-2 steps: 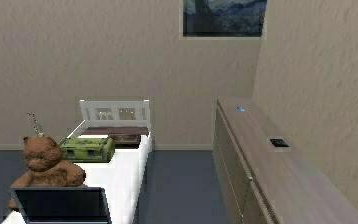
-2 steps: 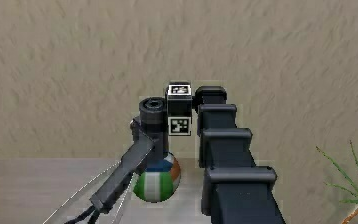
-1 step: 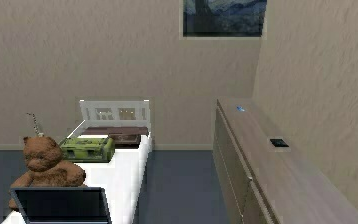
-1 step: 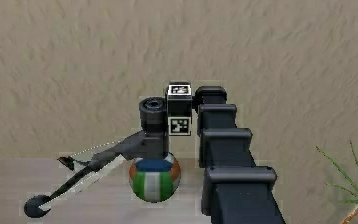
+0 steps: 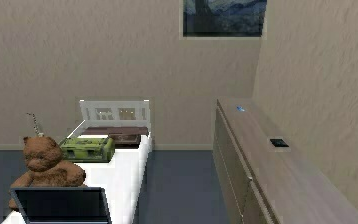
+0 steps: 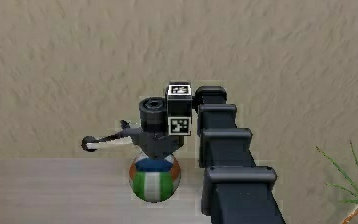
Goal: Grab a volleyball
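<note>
Round green-white-orange striped ball (image 6: 153, 180) lies directly below dark two-finger gripper (image 6: 137, 143) in arm side view, against pale wooden top (image 6: 47, 190). Round, so no long axis. Jaw state, hold: cannot tell.

Floor aisle (image 5: 182, 185): open between bed (image 5: 127, 170) and counter (image 5: 277, 175). Wall (image 6: 77, 60): backs counter behind claw (image 6: 90, 143). Plant (image 6: 347, 175): right of arm (image 6: 232, 170).
</note>
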Controlling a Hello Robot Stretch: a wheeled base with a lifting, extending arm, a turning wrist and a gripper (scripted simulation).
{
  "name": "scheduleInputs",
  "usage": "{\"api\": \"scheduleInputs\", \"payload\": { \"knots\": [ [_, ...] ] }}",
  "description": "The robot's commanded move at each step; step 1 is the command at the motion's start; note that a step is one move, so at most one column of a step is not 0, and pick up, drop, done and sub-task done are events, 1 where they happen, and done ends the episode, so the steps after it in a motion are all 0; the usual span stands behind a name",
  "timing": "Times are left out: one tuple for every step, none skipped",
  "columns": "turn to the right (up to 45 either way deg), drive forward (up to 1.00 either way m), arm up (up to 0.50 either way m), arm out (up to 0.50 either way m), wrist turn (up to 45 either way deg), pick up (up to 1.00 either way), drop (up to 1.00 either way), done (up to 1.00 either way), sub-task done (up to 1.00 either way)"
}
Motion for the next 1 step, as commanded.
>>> {"api": "scheduleInputs", "payload": {
  "knots": [
    [0.0,0.0,0.0,0.0,33.0,0.0,0.0,0.0,0.0]
  ]
}}
